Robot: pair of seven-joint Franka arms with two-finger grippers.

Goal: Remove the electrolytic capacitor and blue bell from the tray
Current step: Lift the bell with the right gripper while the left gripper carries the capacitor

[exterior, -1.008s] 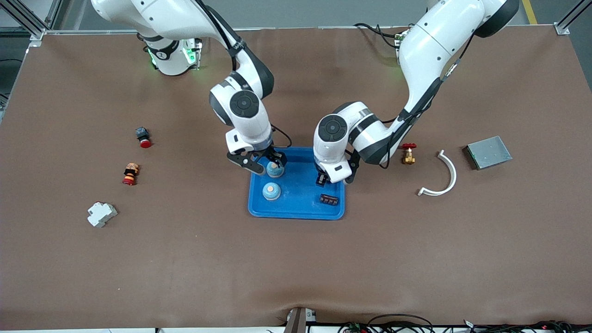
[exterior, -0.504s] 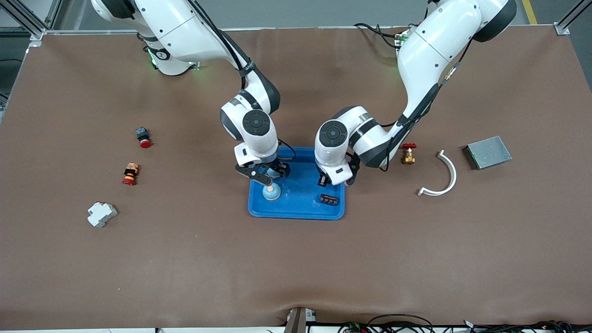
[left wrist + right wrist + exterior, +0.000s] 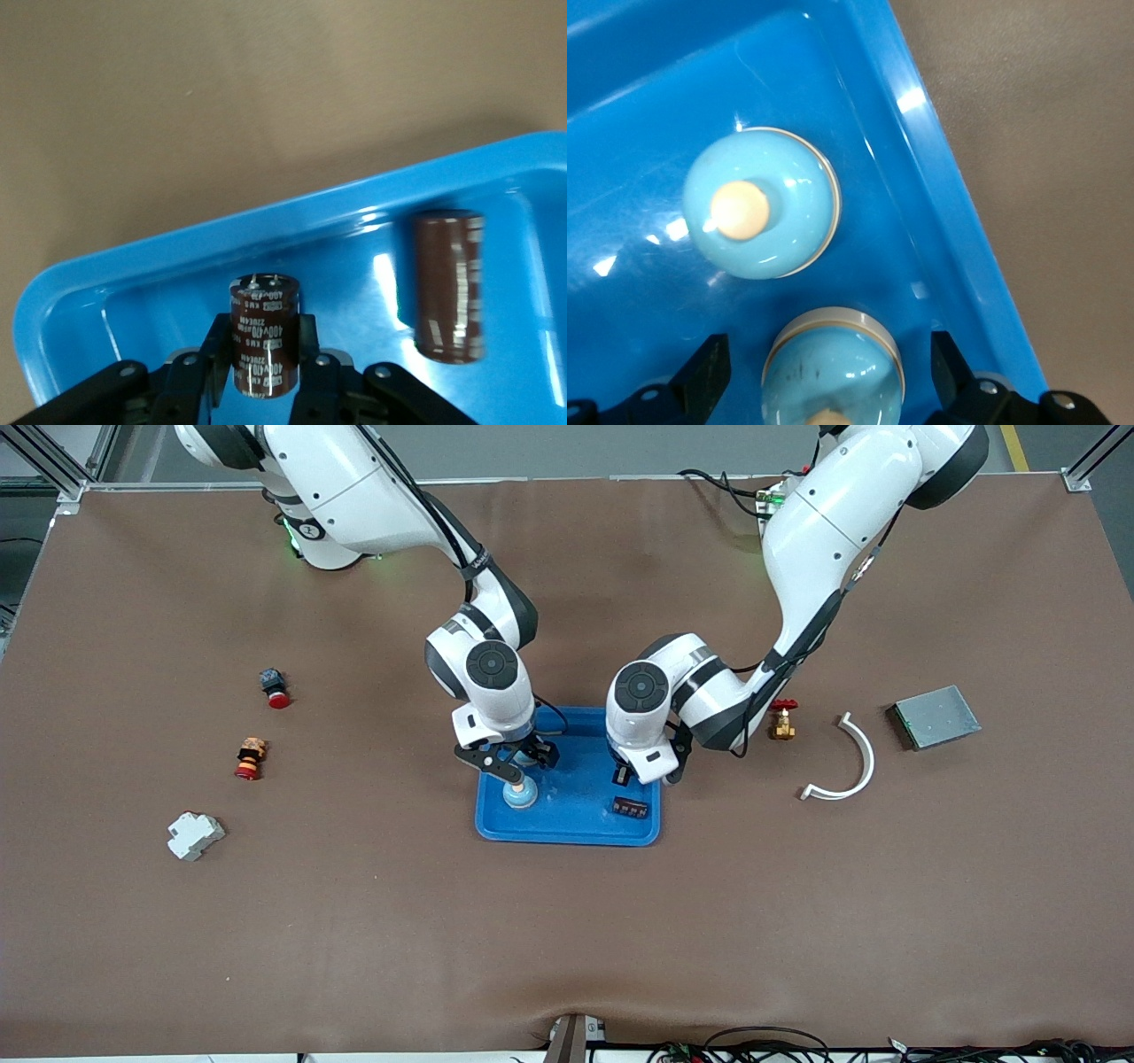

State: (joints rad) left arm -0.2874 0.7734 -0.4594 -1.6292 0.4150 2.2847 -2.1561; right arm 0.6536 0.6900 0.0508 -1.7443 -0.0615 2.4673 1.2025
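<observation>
Two grippers work over the blue tray (image 3: 567, 828): the left gripper (image 3: 263, 347), at the tray's 3 o'clock side in the front view, is clamped on a capacitor (image 3: 263, 323) beside a second capacitor (image 3: 448, 283) lying in the tray, while the right gripper (image 3: 828, 367), at 9 o'clock, stands spread wide around a bell (image 3: 833, 376) next to a second bell (image 3: 762, 215).

Front view high across the table, facing both robot bases, whole table in frame, left wrist view close, looking down into the blue tray (image 3: 292, 208), right wrist view close over the same tray, also seen mid-table from the front camera.
</observation>
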